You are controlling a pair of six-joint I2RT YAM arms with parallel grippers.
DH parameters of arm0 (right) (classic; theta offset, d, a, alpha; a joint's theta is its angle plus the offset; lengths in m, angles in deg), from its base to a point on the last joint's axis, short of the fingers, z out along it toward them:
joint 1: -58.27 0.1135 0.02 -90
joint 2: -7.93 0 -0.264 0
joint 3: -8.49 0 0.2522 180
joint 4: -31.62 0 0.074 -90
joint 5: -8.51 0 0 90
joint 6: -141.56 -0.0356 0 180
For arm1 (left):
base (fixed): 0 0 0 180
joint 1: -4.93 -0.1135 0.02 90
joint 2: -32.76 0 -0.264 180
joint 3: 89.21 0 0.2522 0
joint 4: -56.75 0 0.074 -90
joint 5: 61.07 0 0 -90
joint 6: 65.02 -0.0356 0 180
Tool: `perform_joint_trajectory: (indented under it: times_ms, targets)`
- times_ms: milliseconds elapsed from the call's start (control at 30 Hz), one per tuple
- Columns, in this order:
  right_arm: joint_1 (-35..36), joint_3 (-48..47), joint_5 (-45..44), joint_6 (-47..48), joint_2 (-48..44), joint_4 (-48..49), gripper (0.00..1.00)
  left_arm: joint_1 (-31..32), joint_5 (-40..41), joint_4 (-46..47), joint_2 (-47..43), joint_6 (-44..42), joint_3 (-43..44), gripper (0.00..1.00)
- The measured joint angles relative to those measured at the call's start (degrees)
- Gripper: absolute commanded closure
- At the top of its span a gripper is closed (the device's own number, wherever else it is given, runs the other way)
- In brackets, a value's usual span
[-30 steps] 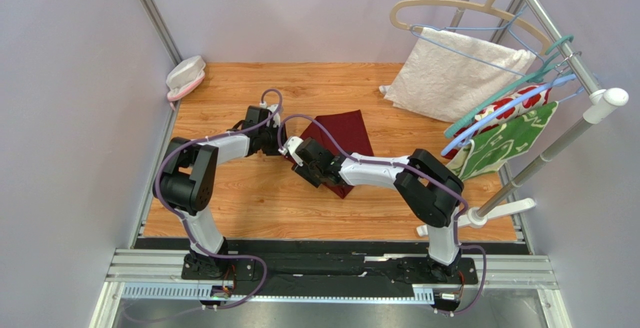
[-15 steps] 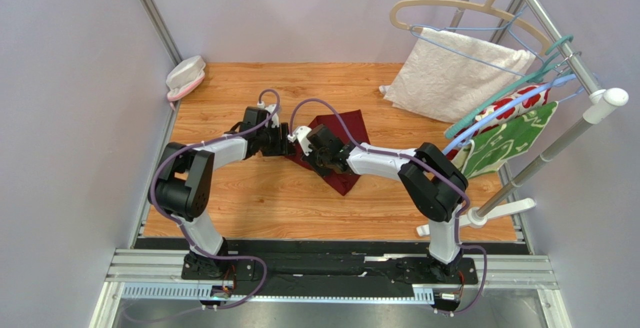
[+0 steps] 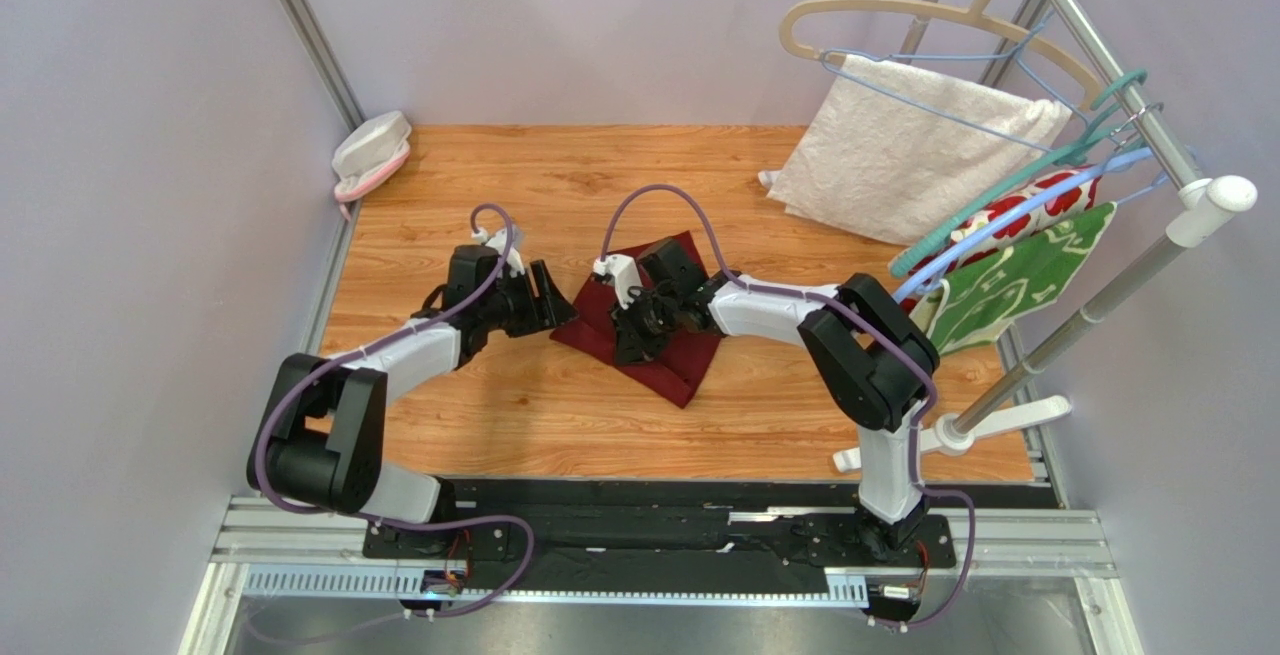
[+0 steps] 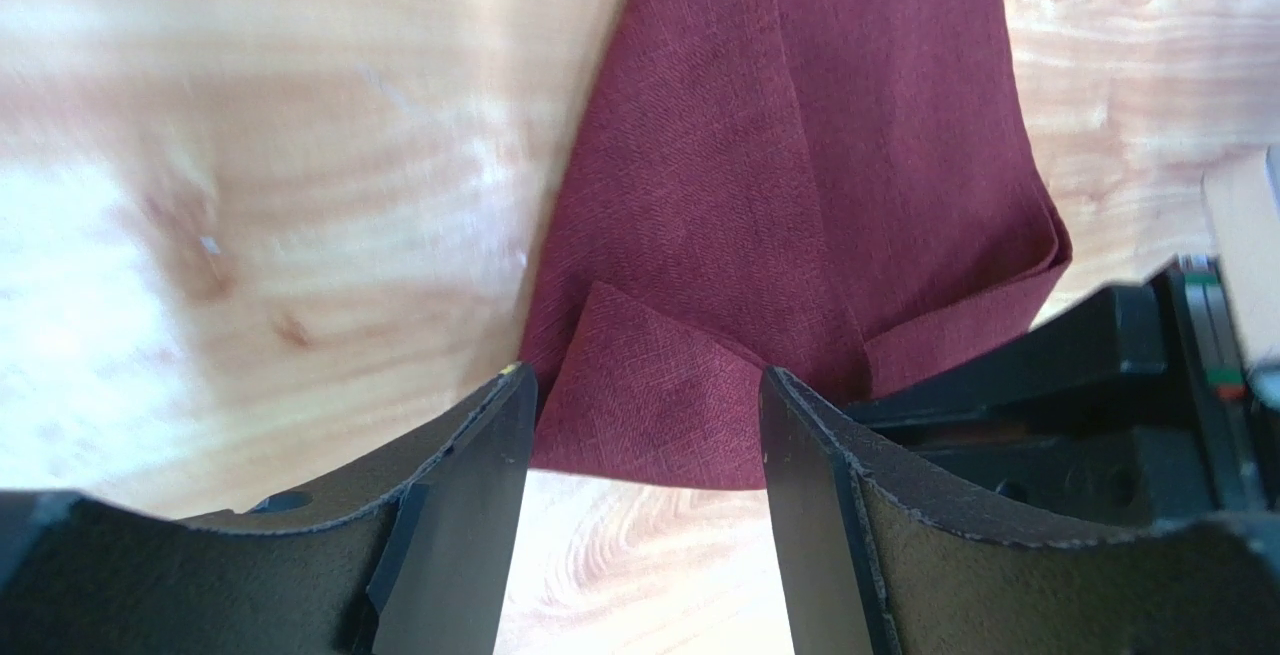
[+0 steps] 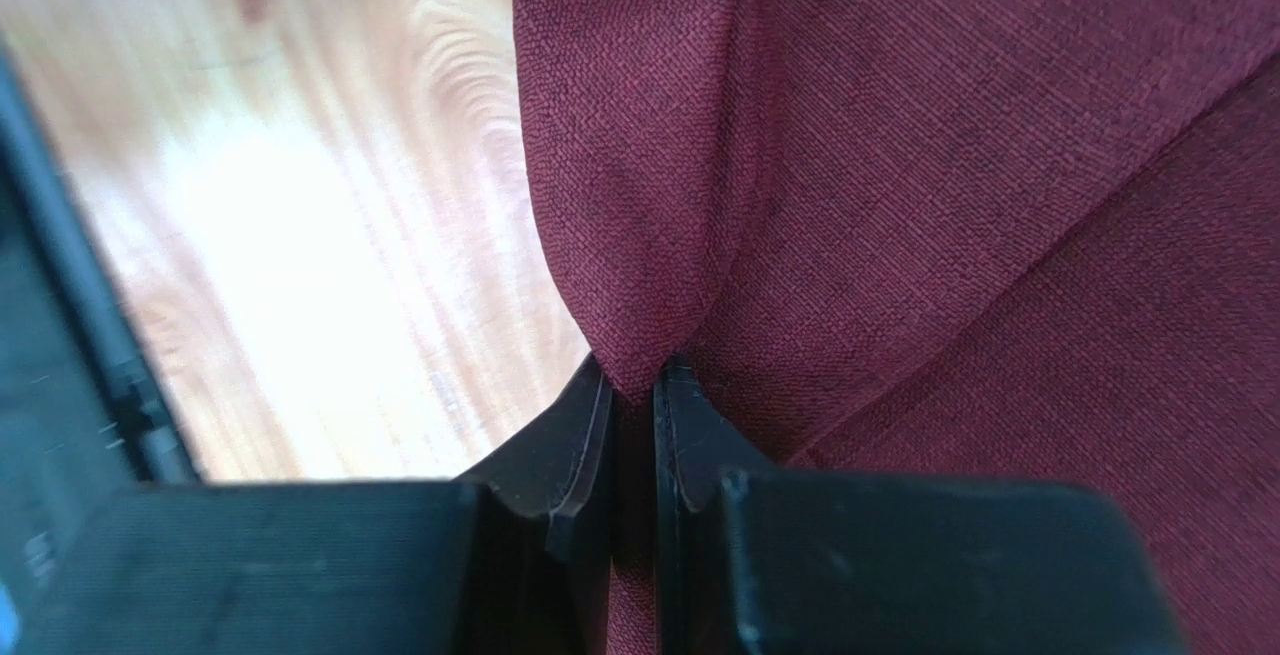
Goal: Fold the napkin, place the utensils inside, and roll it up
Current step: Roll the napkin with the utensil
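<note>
The dark red napkin (image 3: 684, 363) lies partly folded on the wooden table (image 3: 496, 400), mid-table. My right gripper (image 3: 639, 310) sits over its middle. In the right wrist view the right gripper (image 5: 634, 385) is shut on a pinched ridge of the napkin (image 5: 977, 205), the cloth rising between the two tips. My left gripper (image 3: 544, 303) is just left of the cloth's left corner. In the left wrist view the left gripper (image 4: 646, 385) is open, a turned-over corner of the napkin (image 4: 812, 160) lying just beyond its tips and nothing held. The utensils are out of view.
A white textured towel (image 3: 902, 145) hangs on a hanger at the back right. Beside it, red and green floral cloths (image 3: 1022, 258) hang on a rack whose foot (image 3: 962, 423) stands at the table's right edge. A white-and-pink object (image 3: 370, 153) sits in the back left corner.
My left gripper has opened and drawn back to the left off the napkin. My right gripper has shut on a fold of the cloth, and the napkin has bunched toward the left.
</note>
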Motion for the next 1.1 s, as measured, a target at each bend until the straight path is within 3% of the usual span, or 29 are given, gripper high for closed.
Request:
perform_joint_trajectory:
  times_ms: [200,500,800,933,1000,1100]
  targets:
    - [-2.01,0.00,7.48,-1.44,1.49,0.04,0.99,-0.02,-0.96,0.39,1.60,1.75,-0.87,0.35]
    - [-2.16,0.00,10.84,-1.97,2.14,-0.42,1.00,-0.02,-0.35,-0.52,4.94,2.12,-0.87,0.41]
    - [-2.75,-0.11,12.81,-2.01,2.69,-0.57,0.98,-0.07,-2.54,0.87,7.50,3.45,-0.92,0.71]
    - [-2.99,-0.33,13.25,-2.16,2.75,-1.40,0.85,-0.09,-2.93,1.40,7.80,3.63,-1.55,0.83]
    - [-2.99,-0.61,13.16,-2.25,2.73,-2.21,0.68,-0.09,-3.06,1.36,8.00,3.67,-1.55,0.88]
    - [-2.99,-1.27,12.04,-2.64,2.58,-4.31,0.56,-0.09,-3.69,1.29,8.33,3.69,-1.49,0.92]
